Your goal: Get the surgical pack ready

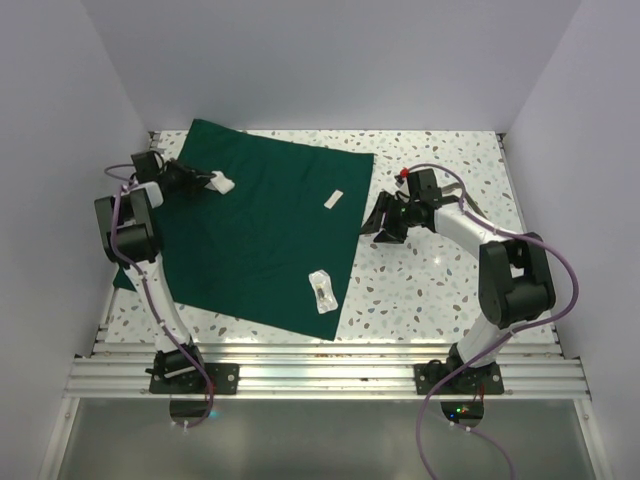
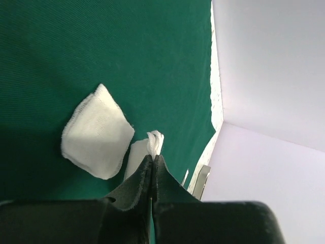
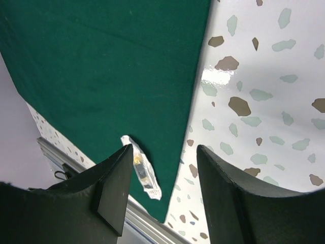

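The large dark green cloth drape (image 1: 260,235) lies spread flat on the speckled terrazzo table (image 1: 440,290), its near-left corner lying by the left table edge. I judge the pack to be in its loading stage: the cloth is open and only a few items sit on it.

My left gripper (image 2: 153,161) is at the drape's far-left part, jaws pressed together on a small folded white gauze pad (image 2: 155,141). I cannot tell whether that pad touches the cloth or hangs just above it. A second square white gauze pad (image 2: 96,133) lies flat on the green fabric just beside it.

My right gripper (image 3: 165,188) hovers over the bare table near the drape's right edge, jaws spread wide and holding nothing.

Also on the cloth are a small white strip (image 1: 334,199) toward the far right and a clear plastic packet (image 1: 322,290) near the right-hand near edge.

What seems left: set down the pinched pad, then probably fold the drape over its contents. No fold has begun.
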Controlling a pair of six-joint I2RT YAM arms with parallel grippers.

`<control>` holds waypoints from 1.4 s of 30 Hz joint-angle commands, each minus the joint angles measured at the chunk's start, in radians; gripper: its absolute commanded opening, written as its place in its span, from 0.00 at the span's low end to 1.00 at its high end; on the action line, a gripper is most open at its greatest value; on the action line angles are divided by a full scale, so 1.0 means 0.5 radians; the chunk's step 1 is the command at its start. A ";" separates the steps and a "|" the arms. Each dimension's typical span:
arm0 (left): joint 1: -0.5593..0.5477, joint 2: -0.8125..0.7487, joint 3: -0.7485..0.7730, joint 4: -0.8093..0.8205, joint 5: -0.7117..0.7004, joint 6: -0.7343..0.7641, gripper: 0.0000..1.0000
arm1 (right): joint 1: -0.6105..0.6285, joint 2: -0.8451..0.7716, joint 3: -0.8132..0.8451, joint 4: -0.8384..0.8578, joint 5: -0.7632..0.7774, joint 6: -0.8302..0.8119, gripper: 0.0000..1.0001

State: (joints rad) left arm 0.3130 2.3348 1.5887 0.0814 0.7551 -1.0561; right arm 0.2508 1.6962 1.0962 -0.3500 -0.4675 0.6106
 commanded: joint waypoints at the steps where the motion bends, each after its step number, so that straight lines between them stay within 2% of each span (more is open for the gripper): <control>1: 0.061 -0.108 -0.005 0.092 0.018 0.035 0.00 | 0.011 -0.002 0.066 0.047 -0.059 0.015 0.57; 21: 0.110 0.027 -0.036 0.371 -0.053 -0.210 0.00 | 0.020 0.004 0.063 0.037 -0.056 0.009 0.57; 42: 0.110 0.037 -0.119 0.356 -0.240 -0.155 0.00 | 0.020 0.019 0.072 0.031 -0.062 0.003 0.57</control>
State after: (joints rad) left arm 0.3599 2.3451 1.5379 0.2203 0.6628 -1.1419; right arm 0.2565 1.6974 1.0962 -0.3496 -0.4679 0.6106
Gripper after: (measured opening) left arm 0.012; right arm 0.572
